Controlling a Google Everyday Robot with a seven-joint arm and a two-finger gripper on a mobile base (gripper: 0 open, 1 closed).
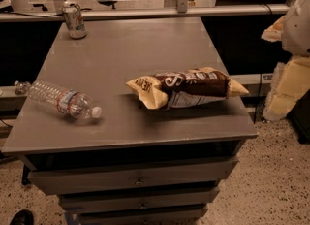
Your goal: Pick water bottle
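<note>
The water bottle (pixel 62 100) is clear ribbed plastic with a white cap and a red, white and blue label band. It lies on its side near the front left corner of the grey table (pixel 121 49), cap pointing right and toward the front. My gripper (pixel 296 23) shows as a pale rounded shape with yellow fingers at the right edge of the view, beyond the table's right side. It is far from the bottle and holds nothing that I can see.
A brown and yellow chip bag (pixel 186 87) lies at the front right of the table. A soda can (pixel 74 20) stands at the back left corner. Drawers (pixel 138 180) sit under the tabletop. The pale yellow shapes to the right are my gripper's open fingers, held in the air.
</note>
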